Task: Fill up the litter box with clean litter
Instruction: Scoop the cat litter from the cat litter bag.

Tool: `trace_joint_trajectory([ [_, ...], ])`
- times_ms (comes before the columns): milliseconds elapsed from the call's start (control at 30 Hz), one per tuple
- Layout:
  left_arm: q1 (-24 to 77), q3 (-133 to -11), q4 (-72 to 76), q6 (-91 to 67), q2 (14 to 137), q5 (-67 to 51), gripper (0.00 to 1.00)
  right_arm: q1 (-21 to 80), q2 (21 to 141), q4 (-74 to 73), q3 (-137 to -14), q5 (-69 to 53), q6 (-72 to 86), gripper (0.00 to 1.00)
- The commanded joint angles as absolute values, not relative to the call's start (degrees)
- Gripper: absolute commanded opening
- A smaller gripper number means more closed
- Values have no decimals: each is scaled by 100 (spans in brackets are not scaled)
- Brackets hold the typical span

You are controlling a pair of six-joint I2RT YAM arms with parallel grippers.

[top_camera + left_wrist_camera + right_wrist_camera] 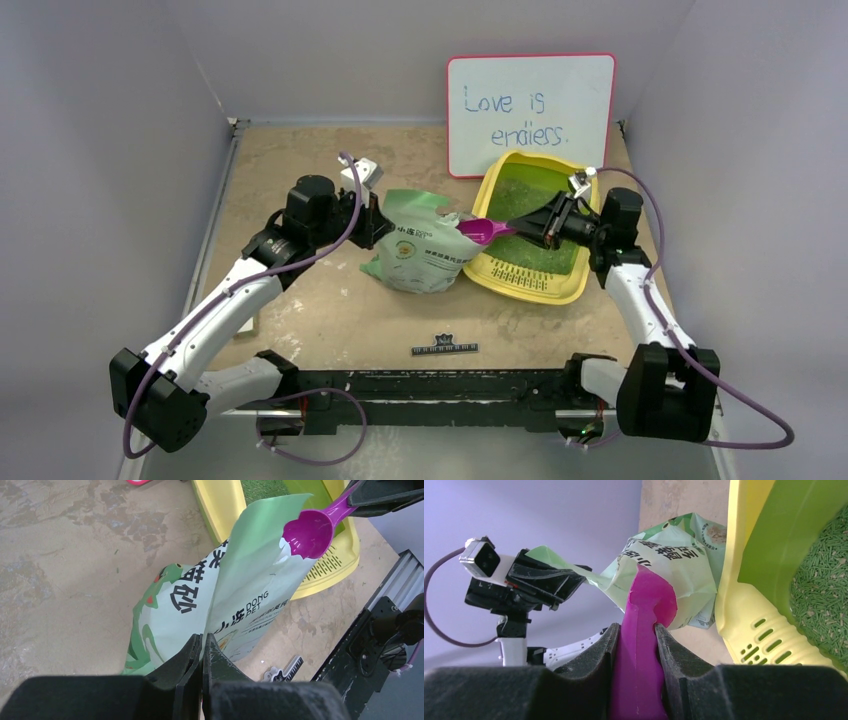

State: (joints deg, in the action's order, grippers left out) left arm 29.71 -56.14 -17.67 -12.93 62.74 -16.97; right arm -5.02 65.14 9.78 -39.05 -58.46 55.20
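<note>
Top view: litter box (530, 295) sits at 2 o'clock on the table, grille end nearest the arms. Clean litter (525, 190) already covers its floor in a thin green layer.

Bag (420, 250) stands at table centre, mouth facing 3 o'clock. Left gripper (202, 645) is clamped tight on the bag's upper edge, lifting the flap.

Right gripper (636, 630) pinches the handle of the magenta scoop (310, 530). The bowl points to 9 o'clock, sits at the bag's lip and looks empty.

Step in hand, as I judge it: go in for a load.
- Left should hold the flap high and taut so the mouth stays wide.
- Drive the bowl in low and deep, then level it before withdrawing.
- Carry toward 3 o'clock and tip only once past the yellow rim.

Risk: the scoop snagging the flap and toppling the bag.
</note>
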Motion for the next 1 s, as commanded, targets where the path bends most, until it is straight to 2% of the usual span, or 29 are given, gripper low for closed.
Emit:
trace_joint_trajectory([
  [0, 2953, -5717, -1155, -1274, 6099, -1630, 0, -824, 6428, 565, -4086, -6550, 5036, 0],
  [300, 2953, -5720, -1021, -1327, 6157, -1679, 0, -824, 6323, 1680, -3649, -6744, 6124, 0],
  [967, 2953, -5752, -1094, -1300, 6117, -1642, 0, -1615, 6144, 778, -3810, -7152, 5678, 0],
])
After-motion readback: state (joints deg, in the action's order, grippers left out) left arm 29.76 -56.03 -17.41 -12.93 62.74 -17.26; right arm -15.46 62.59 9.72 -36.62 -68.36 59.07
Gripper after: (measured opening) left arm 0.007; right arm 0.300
